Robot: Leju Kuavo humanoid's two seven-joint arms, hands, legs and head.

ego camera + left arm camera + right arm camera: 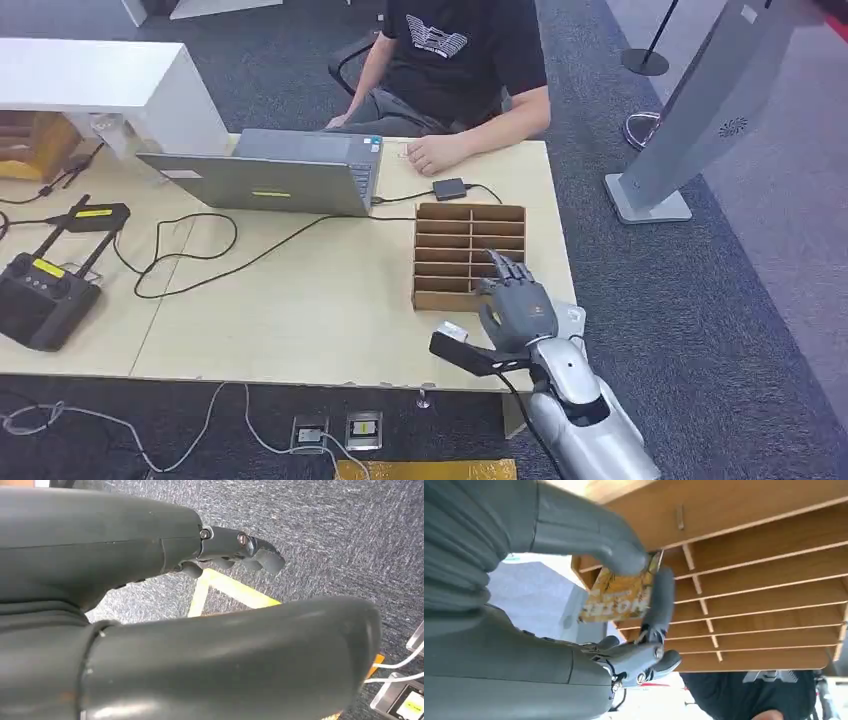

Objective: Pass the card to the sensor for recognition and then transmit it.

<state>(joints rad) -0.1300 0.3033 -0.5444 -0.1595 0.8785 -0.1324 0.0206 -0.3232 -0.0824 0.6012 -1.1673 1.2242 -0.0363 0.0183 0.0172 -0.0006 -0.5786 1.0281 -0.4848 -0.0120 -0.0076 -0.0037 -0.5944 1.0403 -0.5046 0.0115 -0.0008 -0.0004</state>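
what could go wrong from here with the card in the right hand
1. The right hand holds the yellow card only between the thumb and a finger, so it may slip or twist when the arm swings away.
2. The hand hangs right over the wooden slotted box; a dropped card could fall into a compartment, and the fingers might catch a divider.
3. A person's hand rests on the table beyond the box, close to any forward sweep.
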